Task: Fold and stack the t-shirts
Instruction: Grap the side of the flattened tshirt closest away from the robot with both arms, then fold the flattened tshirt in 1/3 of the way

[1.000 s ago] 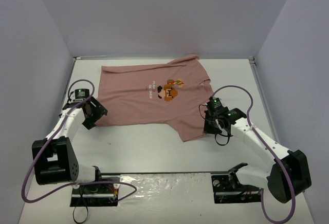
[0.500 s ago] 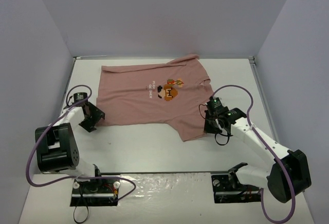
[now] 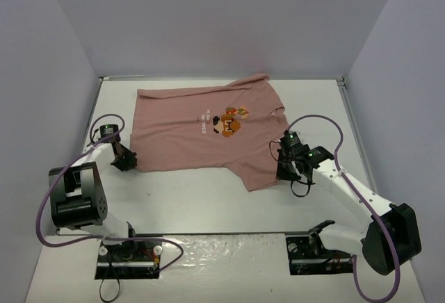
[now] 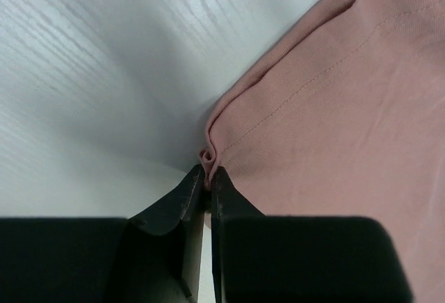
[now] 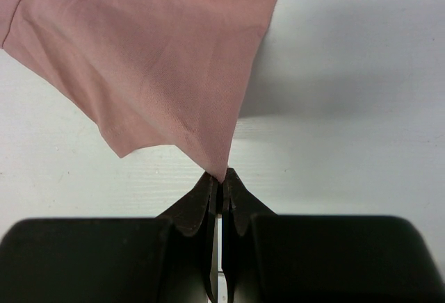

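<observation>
One dusty-pink t-shirt (image 3: 188, 136) lies spread flat on the white surface (image 3: 208, 202), in the upper middle of the top view. Its orange-and-dark chest graphic (image 3: 231, 121) faces up, with small white lettering (image 3: 205, 120) just left of it. One flap of the cloth reaches down toward the lower right.

Left fingers (image 4: 186, 195): closed. In the left wrist view the tips pinch a small pucker of the stitched edge, at the rounded corner of the cloth. In the top view this grip (image 3: 127, 161) sits at the lower left corner of the t-shirt, low against the surface.

Right fingers (image 5: 208, 193): closed. In the right wrist view the tips clamp the pointed tip of the cloth, which fans out above them and casts a shadow on the surface to its right. In the top view this grip (image 3: 283, 172) is at the right edge of the lower-right flap.
</observation>
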Motion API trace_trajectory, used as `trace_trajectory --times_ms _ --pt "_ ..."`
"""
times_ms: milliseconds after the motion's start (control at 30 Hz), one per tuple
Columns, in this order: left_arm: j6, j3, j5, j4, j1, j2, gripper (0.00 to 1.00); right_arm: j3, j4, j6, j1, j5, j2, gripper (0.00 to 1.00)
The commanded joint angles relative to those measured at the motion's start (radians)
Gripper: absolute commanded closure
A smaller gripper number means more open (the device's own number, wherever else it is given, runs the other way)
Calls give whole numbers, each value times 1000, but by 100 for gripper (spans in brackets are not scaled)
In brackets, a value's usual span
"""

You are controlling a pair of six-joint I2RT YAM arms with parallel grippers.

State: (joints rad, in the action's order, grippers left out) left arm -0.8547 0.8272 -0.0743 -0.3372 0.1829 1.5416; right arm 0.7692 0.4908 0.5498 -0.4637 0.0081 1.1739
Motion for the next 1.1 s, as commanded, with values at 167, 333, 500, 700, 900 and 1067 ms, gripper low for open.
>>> trace_trajectory --times_ms 167,333,500,700,900,1067 --pt "120 -67 74 -238 6 -335 100 52 92 55 5 50 -113 100" --pt "147 -108 87 -283 7 -390 100 89 194 70 5 64 -173 100" --pt "155 -104 89 -287 6 -407 100 203 231 33 5 100 -143 100" --pt "186 16 110 -286 7 -362 100 379 225 -56 8 188 47 100" --pt "202 204 112 -261 12 -219 100 631 201 -175 22 210 298 100" --pt "178 278 87 -213 13 -106 100 750 176 -223 31 207 451 100"
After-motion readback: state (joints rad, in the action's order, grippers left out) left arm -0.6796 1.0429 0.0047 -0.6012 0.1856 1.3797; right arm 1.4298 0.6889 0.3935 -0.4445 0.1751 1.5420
